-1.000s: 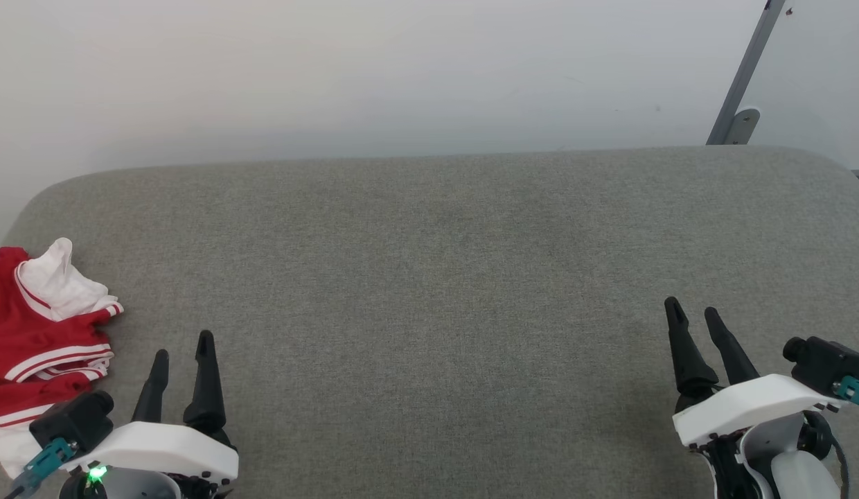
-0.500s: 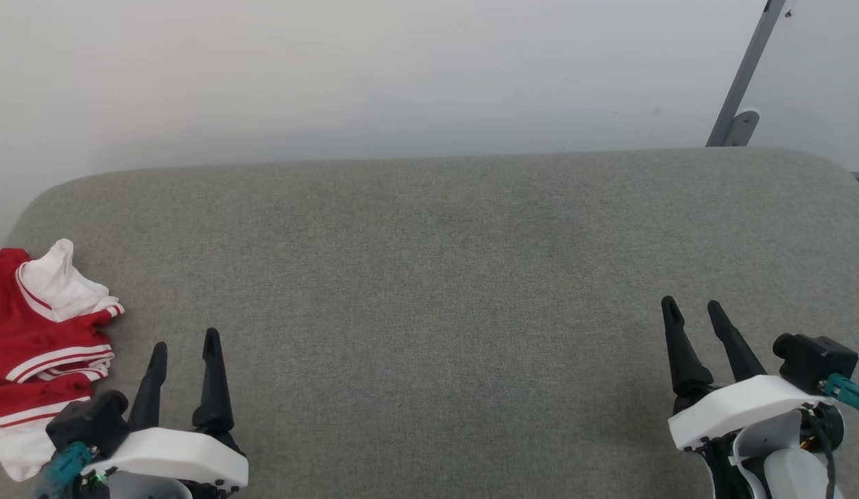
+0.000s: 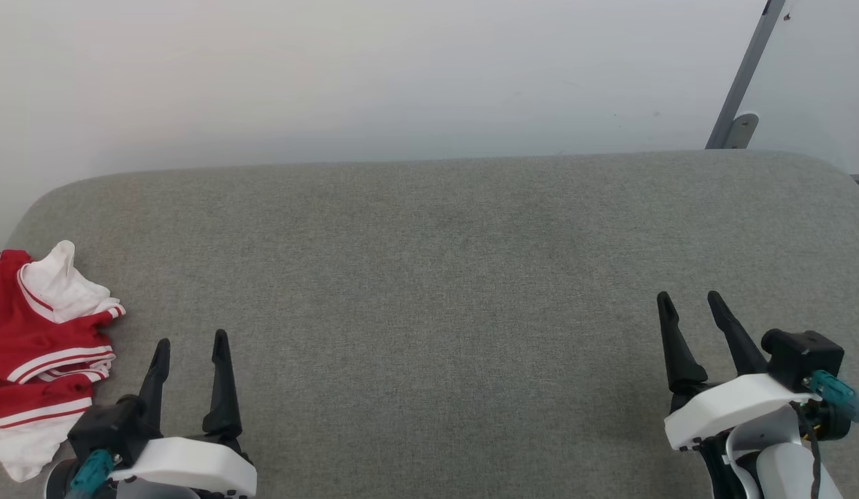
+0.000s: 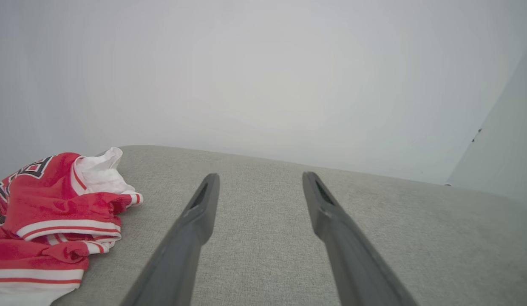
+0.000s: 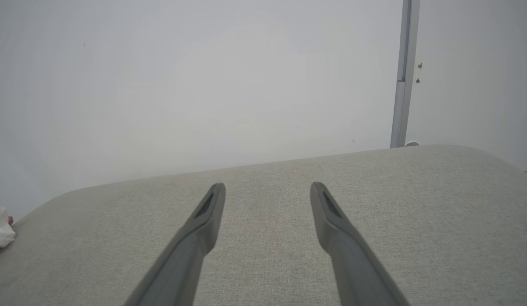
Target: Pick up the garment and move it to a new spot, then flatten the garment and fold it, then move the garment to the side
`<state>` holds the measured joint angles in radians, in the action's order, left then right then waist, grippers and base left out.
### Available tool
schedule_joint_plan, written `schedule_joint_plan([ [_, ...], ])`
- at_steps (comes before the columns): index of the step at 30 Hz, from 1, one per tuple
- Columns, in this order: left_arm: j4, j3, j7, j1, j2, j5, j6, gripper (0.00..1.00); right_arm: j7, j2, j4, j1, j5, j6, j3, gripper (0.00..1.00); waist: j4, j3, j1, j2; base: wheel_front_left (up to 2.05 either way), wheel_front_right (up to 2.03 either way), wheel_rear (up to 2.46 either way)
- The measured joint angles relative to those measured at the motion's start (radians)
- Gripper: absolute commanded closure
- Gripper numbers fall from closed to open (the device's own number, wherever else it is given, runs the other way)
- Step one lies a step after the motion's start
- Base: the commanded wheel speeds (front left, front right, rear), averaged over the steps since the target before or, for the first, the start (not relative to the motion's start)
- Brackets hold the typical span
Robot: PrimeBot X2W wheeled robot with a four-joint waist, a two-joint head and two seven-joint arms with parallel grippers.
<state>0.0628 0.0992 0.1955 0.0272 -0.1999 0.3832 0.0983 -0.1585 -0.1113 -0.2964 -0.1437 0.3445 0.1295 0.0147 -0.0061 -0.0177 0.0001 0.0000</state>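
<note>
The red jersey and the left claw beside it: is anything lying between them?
No. Only bare grey upholstery separates the jersey from the open left gripper, as the head view and left wrist view both show.

The garment (image 3: pixel 38 346), just outward of the left gripper (image 3: pixel 192 339), is soft matt cloth, crumpled, with striped trim. Under both grippers the padded surface (image 3: pixel 429 263) is covered in grey woven cloth, matt and faintly rough in grain. The left gripper's fingers (image 4: pixel 191 229) look like smooth, dark matt plastic, as do those of the right gripper (image 3: pixel 688 296). Behind the left fingers sits a smooth white plastic shell (image 3: pixel 187 461). Beyond the right gripper, a grey post (image 3: pixel 745 76) looks like painted metal against a smooth matt wall (image 3: pixel 332 69).
</note>
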Motion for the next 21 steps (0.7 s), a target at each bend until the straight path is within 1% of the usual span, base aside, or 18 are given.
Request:
schedule_joint_plan([
  [21,-0.021,0.012,0.044,0.015,-0.003,-0.158,0.003,0.00,-0.044,0.003,0.005,-0.005,-0.173,0.001,-0.010,0.00,0.002,-0.007,0.0000,0.0000,0.00,0.00,0.00],
])
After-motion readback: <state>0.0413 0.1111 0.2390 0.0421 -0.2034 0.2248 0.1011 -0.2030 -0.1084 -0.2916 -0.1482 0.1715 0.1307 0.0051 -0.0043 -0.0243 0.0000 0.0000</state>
